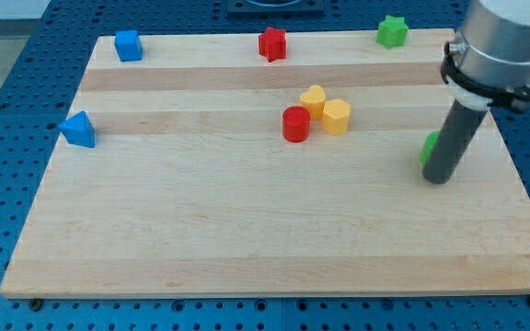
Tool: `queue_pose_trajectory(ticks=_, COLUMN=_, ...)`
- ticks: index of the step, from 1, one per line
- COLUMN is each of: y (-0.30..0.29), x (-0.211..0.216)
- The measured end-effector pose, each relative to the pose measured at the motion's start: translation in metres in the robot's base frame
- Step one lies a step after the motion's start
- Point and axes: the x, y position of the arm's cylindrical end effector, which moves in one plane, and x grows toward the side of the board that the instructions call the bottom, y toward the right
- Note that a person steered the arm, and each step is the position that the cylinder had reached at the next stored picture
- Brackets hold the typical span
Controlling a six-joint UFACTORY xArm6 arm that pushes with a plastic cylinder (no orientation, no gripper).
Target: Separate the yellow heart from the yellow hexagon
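The yellow heart (313,97) and the yellow hexagon (337,117) sit touching each other near the board's middle, slightly toward the view's top. A red cylinder (295,124) touches them on their left. My tip (438,179) rests on the board at the view's right, well to the right of and below the yellow pair. A green block (427,147) shows partly from behind the rod's left side; its shape is hidden.
A blue block (129,45), a red star (272,43) and a green star (392,31) stand along the wooden board's top edge (247,37). Another blue block (79,130) sits at the left edge.
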Motion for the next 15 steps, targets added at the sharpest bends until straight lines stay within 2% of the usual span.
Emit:
queue_pose_trajectory(ticks=1, y=0.000, x=-0.025)
queue_pose_trajectory(ticks=3, y=-0.033, x=-0.032)
queue_pose_trajectory(ticks=5, y=-0.119, x=-0.009)
queue_pose_trajectory(ticks=6, y=-0.130, x=-0.009)
queue_pose_trajectory(ticks=7, y=-0.202, x=-0.017)
queue_pose_trajectory(ticks=8, y=-0.255, x=-0.083)
queue_pose_trajectory(ticks=9, y=-0.228, x=-0.151)
queue_pose_trajectory(ticks=10, y=-0.153, x=-0.139)
queue_pose_trajectory(ticks=11, y=-0.110, x=-0.130)
queue_pose_trajectory(ticks=13, y=-0.142, x=-0.078)
queue_pose_trajectory(ticks=15, y=-0.146, x=-0.004)
